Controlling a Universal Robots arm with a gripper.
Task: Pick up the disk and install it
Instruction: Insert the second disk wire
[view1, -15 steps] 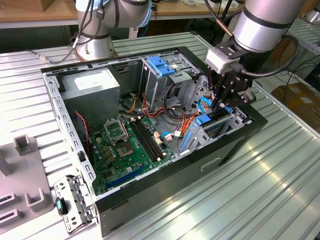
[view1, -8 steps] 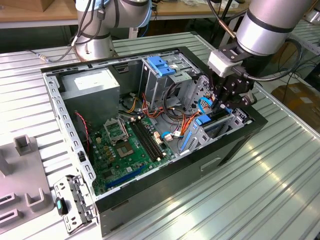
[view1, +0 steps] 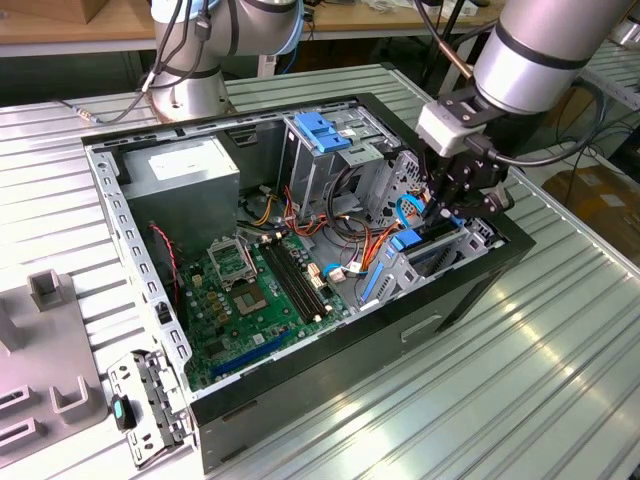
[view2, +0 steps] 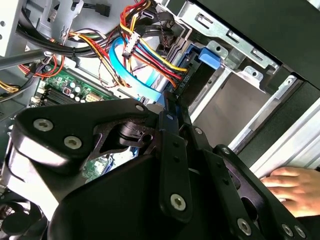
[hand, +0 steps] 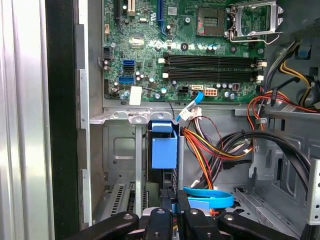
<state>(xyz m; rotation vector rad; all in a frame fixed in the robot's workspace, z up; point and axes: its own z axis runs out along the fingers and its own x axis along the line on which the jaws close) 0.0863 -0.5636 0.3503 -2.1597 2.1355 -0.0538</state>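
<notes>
We see the gripper (view1: 455, 205) down inside the open computer case (view1: 330, 365), near its front corner beside the drive cage (hand: 120, 165). Its jaws are closed on the disk (hand: 164, 150), which stands on edge in the cage bay. A person's hand (view2: 295, 187) is over the table beside the case.

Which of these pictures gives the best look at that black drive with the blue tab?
The first wrist view: the disk stands in its bay, blue tab facing the camera. The second wrist view shows its tab end; the exterior view, a blue patch under the gripper.
</notes>
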